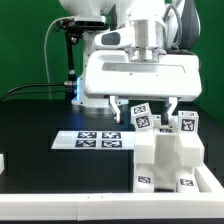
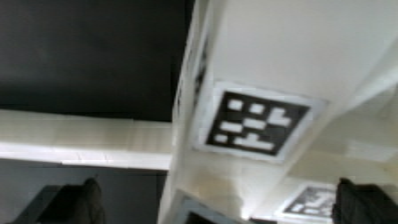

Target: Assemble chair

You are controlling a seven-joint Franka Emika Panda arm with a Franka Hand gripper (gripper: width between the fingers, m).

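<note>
Black table (image 1: 40, 120): marker board (image 1: 95, 140), chair (image 1: 170, 160).

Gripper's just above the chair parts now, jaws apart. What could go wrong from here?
1. The open gripper hangs close over the tagged white chair parts; in the wrist view a tagged bar fills the frame between the fingers, so a sideways move could clip and shift it.
2. The stacked parts look loosely placed; whether they are seated cannot be told, so a nudge might topple them.
3. The marker board lies nearby; dropped parts could cover it.

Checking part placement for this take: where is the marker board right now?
In the exterior view the marker board lies flat on the black table, left of the chair and below-left of the open gripper.
</note>
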